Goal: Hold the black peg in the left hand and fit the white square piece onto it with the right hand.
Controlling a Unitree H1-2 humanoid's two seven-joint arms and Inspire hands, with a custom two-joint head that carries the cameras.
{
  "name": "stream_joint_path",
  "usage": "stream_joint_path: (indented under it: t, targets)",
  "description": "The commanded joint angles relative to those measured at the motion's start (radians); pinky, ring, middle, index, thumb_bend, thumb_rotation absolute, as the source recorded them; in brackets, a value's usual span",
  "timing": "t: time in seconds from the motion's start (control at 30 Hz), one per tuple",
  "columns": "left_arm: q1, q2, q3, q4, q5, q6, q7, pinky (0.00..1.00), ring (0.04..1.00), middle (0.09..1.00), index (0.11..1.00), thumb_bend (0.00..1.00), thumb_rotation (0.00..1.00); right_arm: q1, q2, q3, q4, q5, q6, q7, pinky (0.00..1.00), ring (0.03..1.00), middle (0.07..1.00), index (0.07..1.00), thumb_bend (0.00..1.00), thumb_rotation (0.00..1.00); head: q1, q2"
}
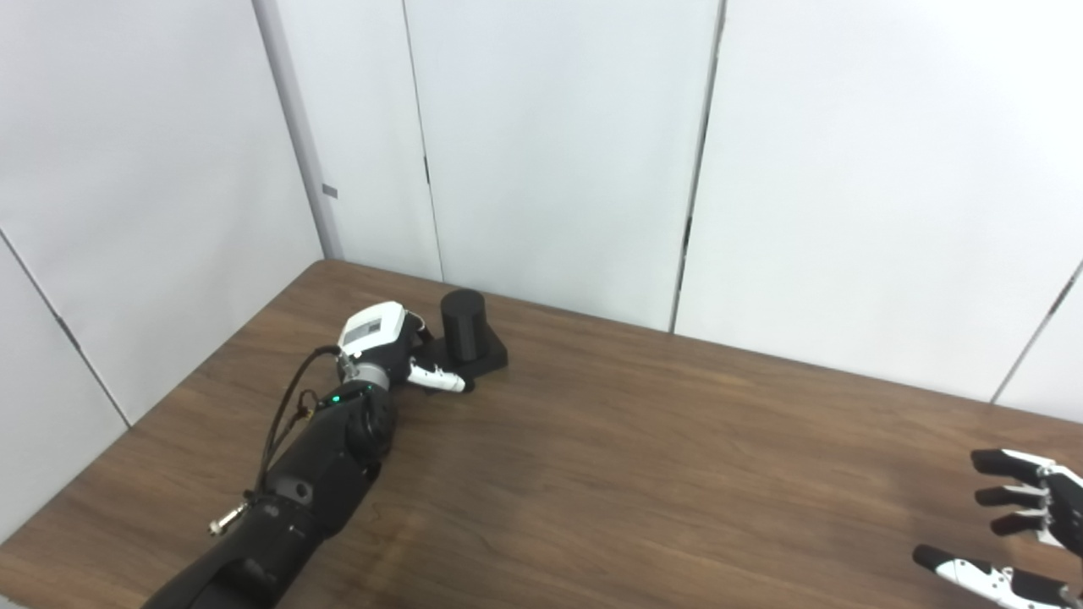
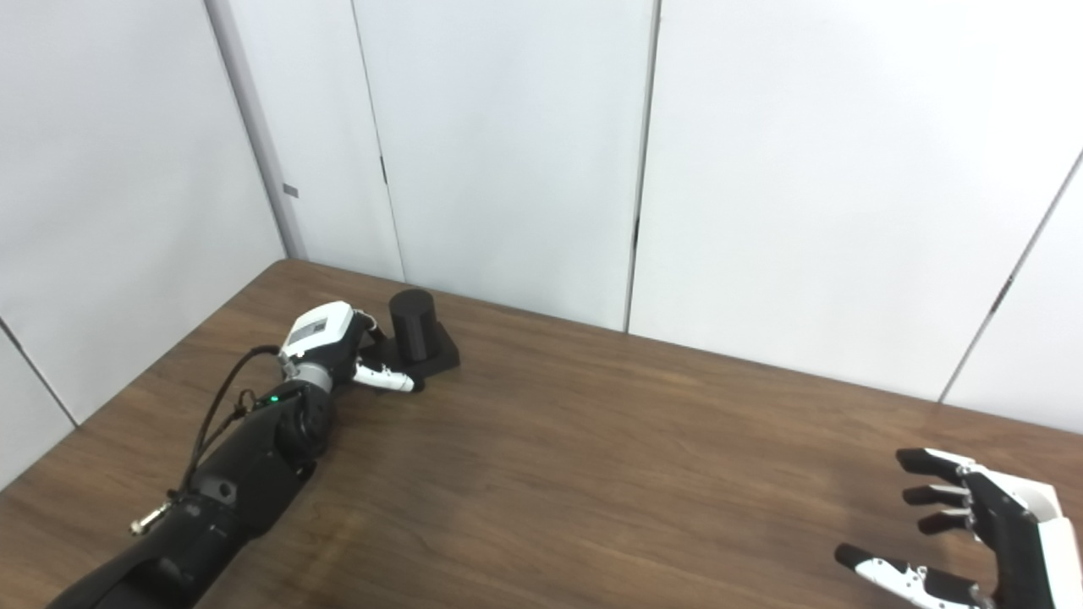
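Black peg stands upright on its flat base near the table's far left edge, and your left hand is right beside it, thumb lying along the base's front; whether the fingers behind have closed on it, you cannot tell. Squeeze only the low base and the peg could tip or slide toward the wall. Your left arm reaches far out, almost straight. Your right hand hovers empty with fingers spread at the near right, and no white square piece is in view.
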Motion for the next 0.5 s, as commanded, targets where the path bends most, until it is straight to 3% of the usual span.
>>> stream_joint_path:
  t: [0.0,0.3,0.47]
  targets:
    - [-0.012,0.034,-0.013,-0.019,0.003,-0.006,-0.023,0.92,0.912,0.809,0.488,0.53,0.08,-0.025,-0.012,-0.012,-0.022,0.007,-0.038,-0.015,0.46,0.583,0.684,0.657,0.58,0.0,-0.001,0.001]
    - [0.003,0.053,-0.049,-0.068,-0.02,-0.056,-0.103,0.91,0.916,0.842,0.479,0.52,0.06,-0.028,-0.013,-0.013,-0.022,0.004,-0.038,-0.015,0.45,0.58,0.681,0.652,0.58,0.0,-0.003,0.002]
    - [0.023,0.064,-0.048,-0.081,-0.084,-0.182,-0.137,0.91,0.922,0.869,0.482,0.52,0.06,-0.03,-0.012,-0.012,-0.019,0.002,-0.041,-0.018,0.45,0.579,0.681,0.649,0.58,0.0,-0.011,0.002]
